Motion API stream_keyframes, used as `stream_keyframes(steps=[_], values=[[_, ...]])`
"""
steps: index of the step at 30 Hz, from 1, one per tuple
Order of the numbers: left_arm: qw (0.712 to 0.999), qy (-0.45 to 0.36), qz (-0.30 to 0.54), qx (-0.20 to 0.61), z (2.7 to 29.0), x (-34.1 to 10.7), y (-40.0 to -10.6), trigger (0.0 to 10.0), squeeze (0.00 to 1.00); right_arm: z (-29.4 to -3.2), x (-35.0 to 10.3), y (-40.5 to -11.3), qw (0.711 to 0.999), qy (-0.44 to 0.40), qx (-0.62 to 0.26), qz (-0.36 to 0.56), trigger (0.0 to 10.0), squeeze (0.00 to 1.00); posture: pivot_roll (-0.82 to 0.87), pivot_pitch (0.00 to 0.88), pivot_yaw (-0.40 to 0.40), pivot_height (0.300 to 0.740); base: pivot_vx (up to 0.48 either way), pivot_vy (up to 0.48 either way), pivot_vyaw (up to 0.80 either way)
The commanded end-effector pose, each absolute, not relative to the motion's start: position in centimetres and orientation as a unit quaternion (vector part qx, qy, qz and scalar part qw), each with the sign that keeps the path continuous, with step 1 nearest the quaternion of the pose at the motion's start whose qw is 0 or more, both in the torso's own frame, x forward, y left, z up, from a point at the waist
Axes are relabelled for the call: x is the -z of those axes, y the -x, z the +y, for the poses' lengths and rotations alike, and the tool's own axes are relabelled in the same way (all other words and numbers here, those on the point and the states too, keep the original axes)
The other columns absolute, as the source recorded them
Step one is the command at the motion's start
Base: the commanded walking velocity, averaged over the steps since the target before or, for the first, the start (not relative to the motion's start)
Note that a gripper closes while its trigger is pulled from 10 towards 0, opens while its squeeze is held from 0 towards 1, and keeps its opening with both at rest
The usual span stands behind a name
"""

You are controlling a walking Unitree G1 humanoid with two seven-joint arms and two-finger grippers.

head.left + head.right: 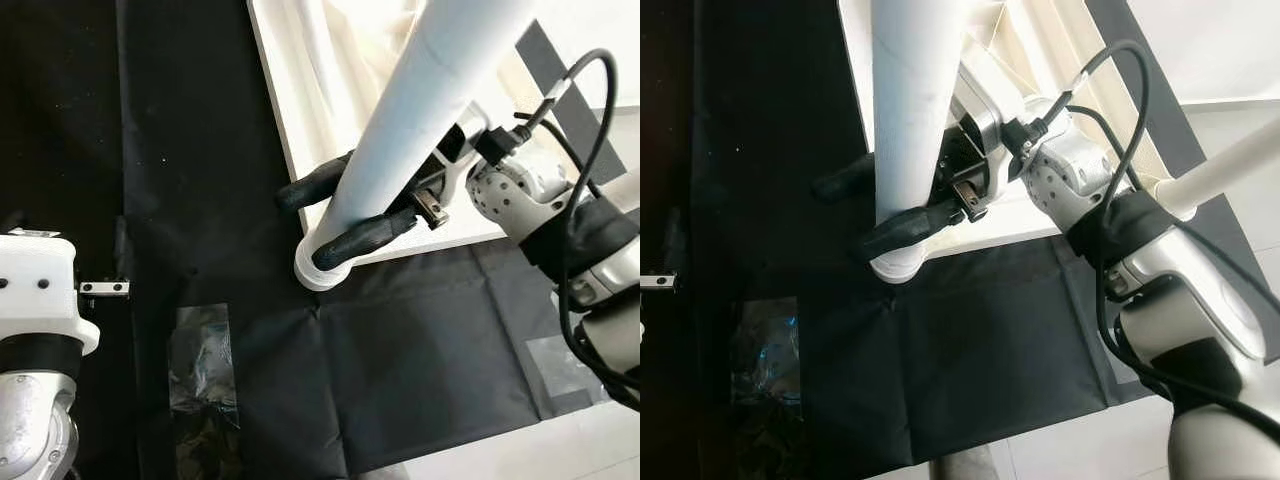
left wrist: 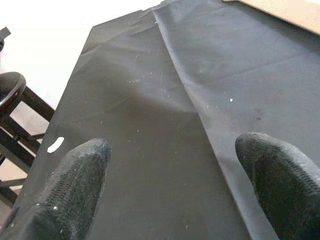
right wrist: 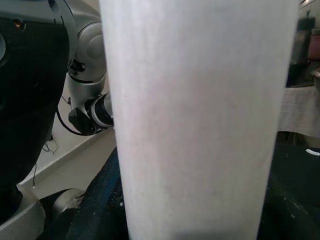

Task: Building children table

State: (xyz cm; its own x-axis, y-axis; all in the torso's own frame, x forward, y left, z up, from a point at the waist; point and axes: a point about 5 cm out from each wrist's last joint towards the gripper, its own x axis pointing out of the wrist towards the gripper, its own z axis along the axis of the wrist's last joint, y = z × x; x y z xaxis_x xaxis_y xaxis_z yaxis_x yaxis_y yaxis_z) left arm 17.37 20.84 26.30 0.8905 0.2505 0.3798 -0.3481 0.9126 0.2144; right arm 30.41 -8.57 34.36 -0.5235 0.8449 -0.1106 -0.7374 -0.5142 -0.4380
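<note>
A creased black cloth (image 1: 400, 340) lies flat over a raised table, with a crinkled clear plastic bag (image 1: 205, 365) on it and the flat white tabletop (image 1: 330, 90) resting on the cloth's far part. My right tool (image 1: 335, 220) is clamped around a smooth, round white table leg (image 1: 420, 110), whose lower end sits at the tabletop's near corner. My left tool (image 2: 175, 190) hangs over bare cloth, its textured fingers (image 2: 75, 175) spread wide.
</note>
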Motion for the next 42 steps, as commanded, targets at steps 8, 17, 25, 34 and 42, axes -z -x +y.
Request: stream_keyframes(steps=[8,17,25,34,42], values=[[0.965,-0.146,-0.158,-0.151,20.9,-25.9,-17.3,10.0,0.00,-9.5,-29.9,-31.2,0.487,0.155,-0.857,-0.064,10.0,0.00,0.01,0.497,-0.131,0.740,0.000,0.000,0.00],[0.965,-0.146,-0.158,-0.151,20.9,-25.9,-17.3,10.0,0.00,-9.3,-28.2,-31.4,0.536,0.168,-0.826,-0.037,10.0,0.00,-0.01,0.485,-0.144,0.740,0.000,0.000,0.00],[0.963,-0.153,-0.157,-0.156,21.6,-26.3,-17.3,10.0,0.00,-7.2,-23.3,-28.1,0.749,0.080,-0.656,0.049,10.0,0.00,-0.04,0.466,-0.130,0.740,0.000,0.000,0.00],[0.961,-0.161,-0.173,-0.143,22.1,-27.6,-18.4,10.0,0.00,-5.4,-21.2,-29.0,0.885,0.074,-0.458,0.018,10.0,0.00,-0.02,0.441,-0.081,0.740,0.000,0.000,0.00],[0.962,-0.157,-0.182,-0.130,22.3,-28.2,-19.0,10.0,0.00,-3.8,-21.4,-28.1,0.870,0.085,-0.485,-0.027,10.0,0.00,-0.01,0.430,-0.059,0.740,0.000,0.000,0.00]])
